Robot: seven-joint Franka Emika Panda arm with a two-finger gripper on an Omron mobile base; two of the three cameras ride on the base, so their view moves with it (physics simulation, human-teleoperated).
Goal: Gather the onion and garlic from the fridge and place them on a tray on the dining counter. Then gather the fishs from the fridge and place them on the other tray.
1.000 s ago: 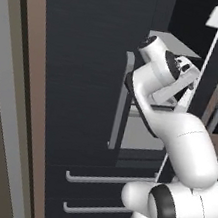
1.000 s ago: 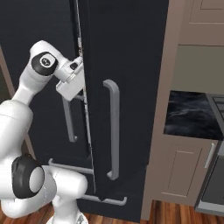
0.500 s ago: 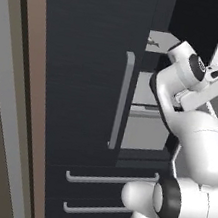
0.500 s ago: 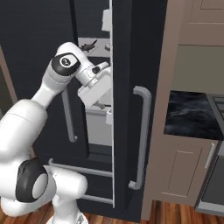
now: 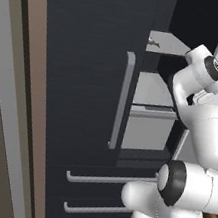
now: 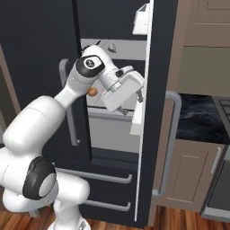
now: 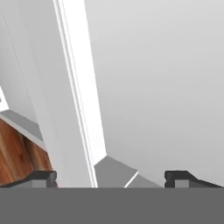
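Since the earlier frames the right door of the fridge has swung from nearly shut to wide open, and the arm has swung rightward with it, so that the pale interior now shows between the two doors.

The end effector is released: in the hand view its two dark fingertips stand far apart with nothing between them, facing a pale grey inner wall of the fridge and a white vertical edge, with a strip of wooden floor at lower left. In the right base view the end effector sits just beside the inner face of the open right door, in front of the shelves.

The onion, a small orange-brown ball, shows in the right base view on a pale shelf inside the fridge, partly hidden behind the arm's wrist and apart from the fingertips. A small object lies on the upper shelf; it is too small to identify.

The left door stays closed, its grey bar handle upright. Two handled drawers lie below. To the right, a dark surface tops beige cabinets.
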